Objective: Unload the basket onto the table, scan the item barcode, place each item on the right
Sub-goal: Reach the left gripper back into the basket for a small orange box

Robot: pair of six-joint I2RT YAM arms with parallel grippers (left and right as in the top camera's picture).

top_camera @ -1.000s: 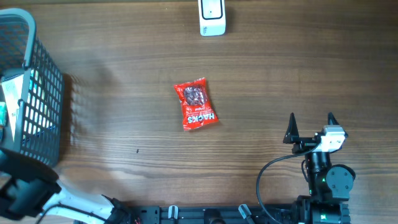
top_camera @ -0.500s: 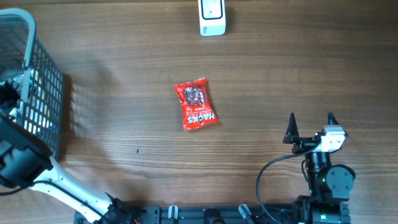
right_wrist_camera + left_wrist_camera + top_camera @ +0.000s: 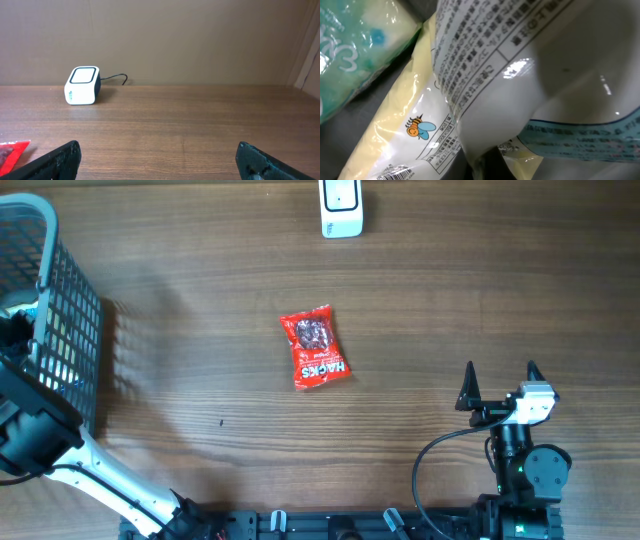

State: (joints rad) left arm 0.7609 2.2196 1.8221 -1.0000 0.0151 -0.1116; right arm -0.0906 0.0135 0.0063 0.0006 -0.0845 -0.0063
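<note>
your left jaws have closed inside the basket [image 3: 70, 330] at 9 o'clock; right jaws gape; one red packet [image 3: 315, 348], one scanner [image 3: 341, 208].

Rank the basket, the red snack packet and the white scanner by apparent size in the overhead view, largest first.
1. basket, cropped at the left edge.
2. red snack packet.
3. white scanner, cropped at the top edge, so less sure.

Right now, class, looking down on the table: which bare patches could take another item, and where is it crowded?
Bare wood lies between the basket and the red snack packet, and a wide patch lies between that packet, the scanner and the right claw. Crowded: inside the basket, where packets overlap.
</note>
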